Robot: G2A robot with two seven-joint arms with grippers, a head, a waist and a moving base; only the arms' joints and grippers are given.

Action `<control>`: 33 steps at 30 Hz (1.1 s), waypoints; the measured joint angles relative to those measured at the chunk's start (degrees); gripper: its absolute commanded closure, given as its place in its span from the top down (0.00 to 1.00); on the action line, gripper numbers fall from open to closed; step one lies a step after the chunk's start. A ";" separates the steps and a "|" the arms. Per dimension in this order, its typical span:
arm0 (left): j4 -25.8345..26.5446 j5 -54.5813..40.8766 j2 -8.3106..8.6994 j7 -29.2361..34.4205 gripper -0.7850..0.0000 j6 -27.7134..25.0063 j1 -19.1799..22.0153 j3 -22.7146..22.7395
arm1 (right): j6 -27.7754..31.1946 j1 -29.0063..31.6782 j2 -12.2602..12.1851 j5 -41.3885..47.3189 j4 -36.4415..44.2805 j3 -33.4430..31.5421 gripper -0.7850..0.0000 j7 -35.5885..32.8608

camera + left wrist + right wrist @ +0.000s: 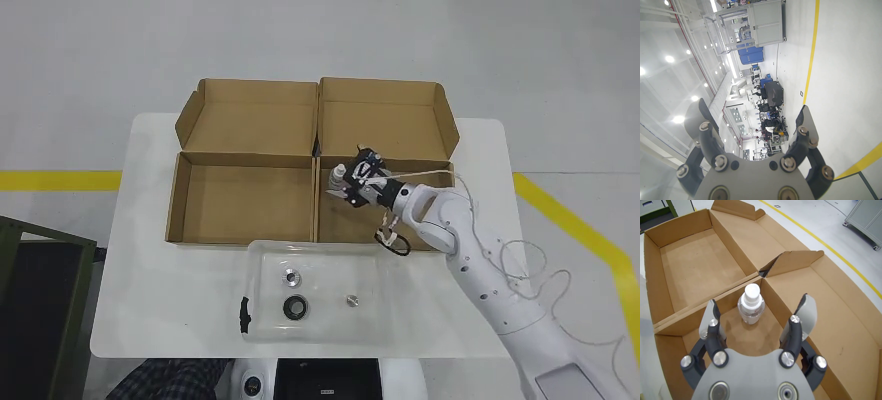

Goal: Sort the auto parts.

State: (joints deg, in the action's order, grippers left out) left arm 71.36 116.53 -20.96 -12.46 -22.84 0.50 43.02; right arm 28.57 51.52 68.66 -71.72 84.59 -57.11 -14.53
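Note:
A small clear bottle with a white cap [751, 306] stands upright on the floor of the right cardboard box [829, 321], in the corner beside the wall it shares with the left box [696, 262]. My right gripper [759, 300] hovers just to the right of the bottle, open, its fingers apart from it on either side. From above, the bottle [341, 176] and the right gripper [354, 184] sit at the right box's far left corner. A clear tray [262, 258] holds a silver round part [290, 277], a black ring [294, 307] and a small silver part [352, 298]. My left gripper [753, 104] is open, holding nothing, aimed at the room.
The left cardboard box [240, 200] has a bare floor. Both boxes have lids folded back at the far side. A black piece [243, 315] lies at the tray's left edge. The white table [140, 260] has free room at its left.

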 measured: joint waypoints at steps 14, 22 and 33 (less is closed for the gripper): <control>0.00 0.00 0.00 0.00 1.00 0.00 0.00 0.00 | 6.36 13.42 -2.80 -3.65 23.05 -6.83 1.00 -3.34; 0.00 0.00 0.00 0.00 1.00 0.00 0.00 0.00 | 11.06 21.55 -4.14 -7.39 33.71 -8.22 1.00 -6.50; 0.00 0.00 0.00 0.00 1.00 0.00 0.00 0.00 | 15.33 30.17 -5.54 -13.86 40.33 -7.92 1.00 -10.87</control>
State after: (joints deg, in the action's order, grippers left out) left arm 71.36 116.53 -20.96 -12.46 -22.84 0.50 43.02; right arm 43.89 81.69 63.12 -85.58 124.92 -65.03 -25.40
